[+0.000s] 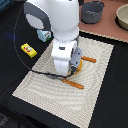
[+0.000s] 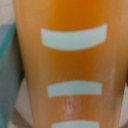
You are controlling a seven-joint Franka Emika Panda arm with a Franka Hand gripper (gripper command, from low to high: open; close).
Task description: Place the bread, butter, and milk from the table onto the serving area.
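Hanging over the serving area (image 1: 97, 75) at frame centre, the gripper (image 1: 75, 64) hides its jaws; grip state unclear. Bread (image 2: 72, 60) fills the wrist view. Butter (image 1: 28, 49) and milk (image 1: 44, 35) sit at upper left, beyond the mat's edge.

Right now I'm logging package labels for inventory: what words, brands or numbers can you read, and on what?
None can be read.
butter: a red mark on the yellow packet, too small to read.
milk: small green and red marks, too blurred to read.
bread: only pale scored bars in the wrist view, no lettering.
serving area: fine stripes, no text.
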